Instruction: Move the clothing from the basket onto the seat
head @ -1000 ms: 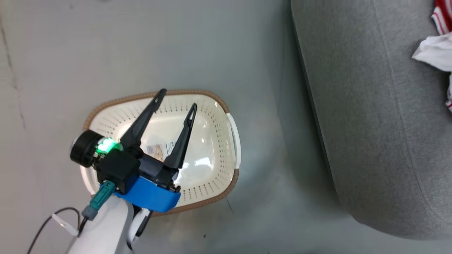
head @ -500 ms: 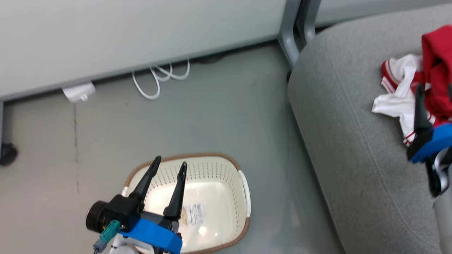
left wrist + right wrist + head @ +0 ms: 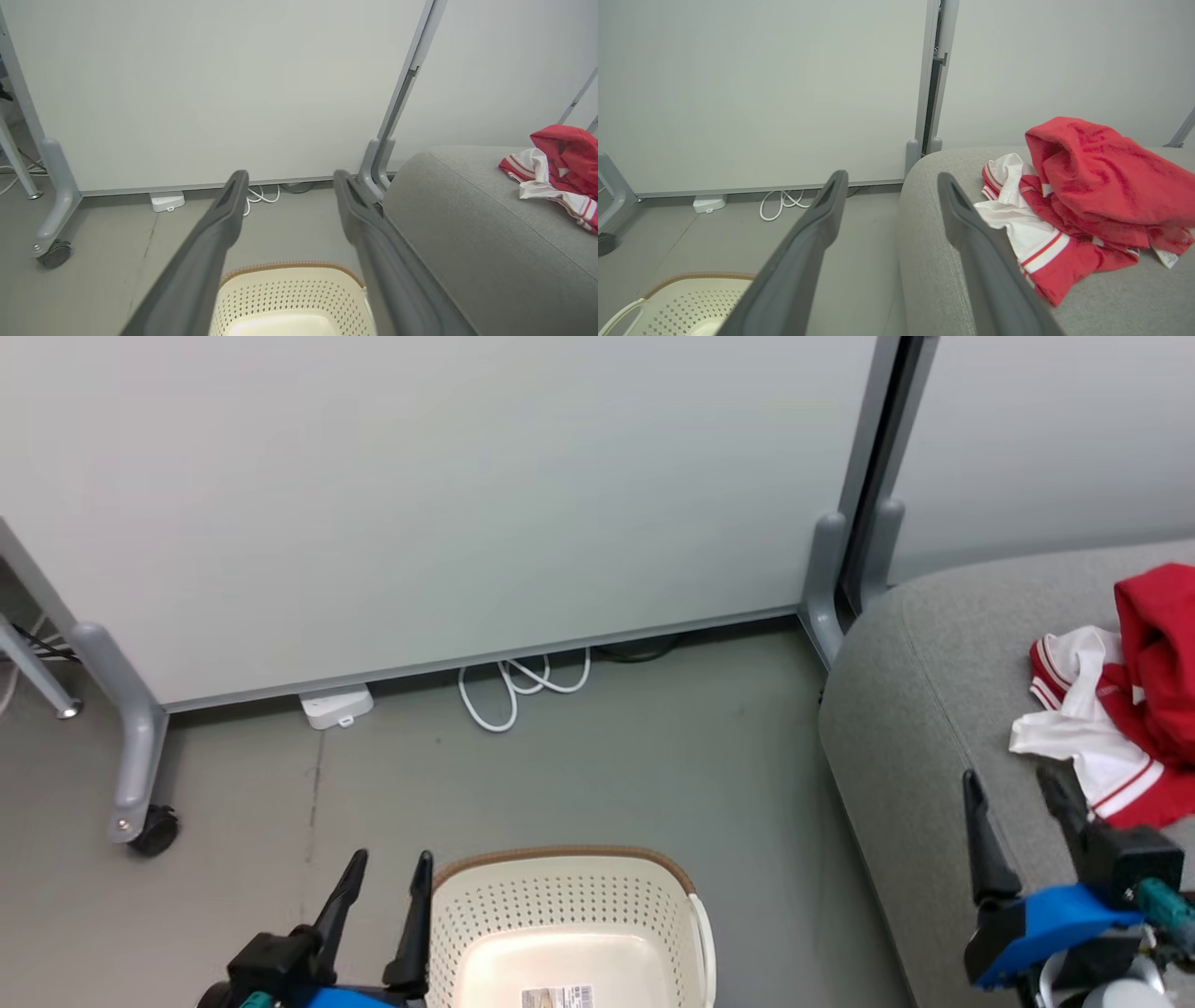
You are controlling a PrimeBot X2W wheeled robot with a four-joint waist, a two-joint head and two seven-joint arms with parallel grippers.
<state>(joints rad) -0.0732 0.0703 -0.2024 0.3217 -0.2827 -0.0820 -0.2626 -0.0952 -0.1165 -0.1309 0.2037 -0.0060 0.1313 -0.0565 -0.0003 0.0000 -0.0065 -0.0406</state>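
The left gripper (image 3: pixel 392 857) and right gripper (image 3: pixel 1008 775) share one build — two long, tapering black fingers (image 3: pixel 986 859) on a black block (image 3: pixel 1120 855), a bright blue band (image 3: pixel 1055 915) beneath, a teal plug (image 3: pixel 1162 899) at the side.

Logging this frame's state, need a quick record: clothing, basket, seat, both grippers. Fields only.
clothing: red and white pile lying on the seat
seat: grey sofa, right of the basket
basket: on the floor; the part in view holds no clothing, only a label
left gripper: open, holding nothing, near the basket's left edge
right gripper: open, holding nothing, over the seat, short of the clothing
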